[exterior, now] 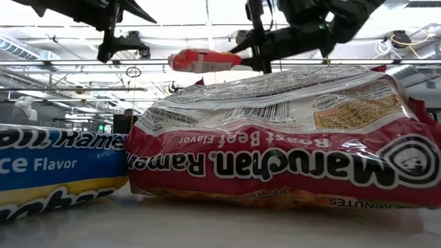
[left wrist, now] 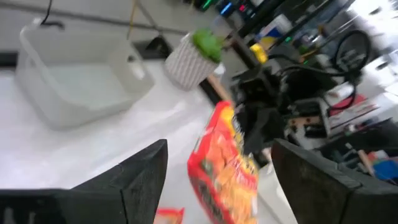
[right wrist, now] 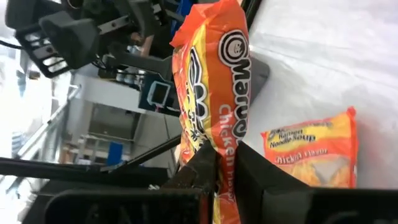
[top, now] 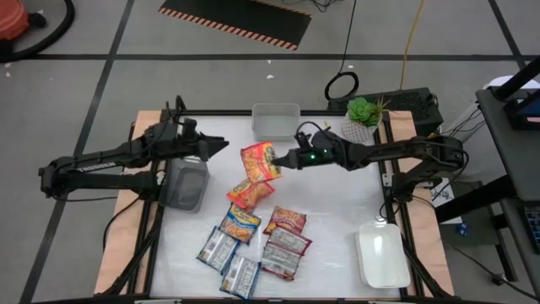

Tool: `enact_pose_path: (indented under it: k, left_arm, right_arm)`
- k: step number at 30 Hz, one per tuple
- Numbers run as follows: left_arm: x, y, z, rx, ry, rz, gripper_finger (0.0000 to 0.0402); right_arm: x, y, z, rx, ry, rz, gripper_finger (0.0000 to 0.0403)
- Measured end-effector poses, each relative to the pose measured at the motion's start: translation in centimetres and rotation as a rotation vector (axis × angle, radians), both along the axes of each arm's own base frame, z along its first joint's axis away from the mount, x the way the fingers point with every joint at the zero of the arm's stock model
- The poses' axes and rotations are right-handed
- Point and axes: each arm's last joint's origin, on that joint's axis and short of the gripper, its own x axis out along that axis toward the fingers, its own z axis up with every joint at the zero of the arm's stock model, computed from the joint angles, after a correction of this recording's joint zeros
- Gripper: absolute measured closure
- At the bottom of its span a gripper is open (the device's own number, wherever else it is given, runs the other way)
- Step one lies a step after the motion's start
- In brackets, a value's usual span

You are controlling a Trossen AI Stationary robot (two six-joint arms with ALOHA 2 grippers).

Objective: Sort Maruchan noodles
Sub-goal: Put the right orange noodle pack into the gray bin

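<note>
I logged a white worktop (top: pixel 346 219). A clear rectangular plastic bin (top: pixel 276 120) stood at its far edge, a grey plastic tray (top: pixel 186 182) at its left edge and a white plastic tray (top: pixel 382 256) near its front right corner. Loose flat Maruchan noodle packets (top: pixel 260 240), orange, maroon-and-silver and blue-and-yellow, lay at mid-worktop toward the front edge. My right gripper (top: pixel 283 160) was clamped on one orange-red chicken packet (top: pixel 260 160), held above the worktop centre. My left gripper (top: pixel 221 144), fingers apart, hovered just beside that packet, holding nothing.
</note>
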Motion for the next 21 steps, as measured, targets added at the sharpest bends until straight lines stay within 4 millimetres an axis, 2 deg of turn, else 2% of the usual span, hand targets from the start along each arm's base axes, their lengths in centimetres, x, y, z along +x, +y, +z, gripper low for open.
enact_pose_path:
  k: [6, 10, 14, 21]
  left_arm:
    - [-0.2, 0.5, 2.0, 0.093, -0.070, 0.034, 0.0110]
    - [-0.5, 1.4, 3.3, 0.037, -0.016, 0.080, 0.0110]
    - [-0.5, 2.3, 4.2, -0.029, 0.033, 0.005, 0.0109]
    - [1.1, 4.0, 6.8, -0.037, -0.089, -0.107, 0.0109]
  right_arm:
    - [0.8, -0.7, 2.1, -0.049, 0.020, 0.041, 0.0378]
    - [1.1, -1.0, 3.3, -0.072, 0.031, 0.067, 0.0378]
    - [1.3, -1.4, 4.3, -0.091, 0.024, 0.063, 0.0378]
    - [1.5, -1.6, 5.1, -0.099, 0.004, 0.061, 0.0378]
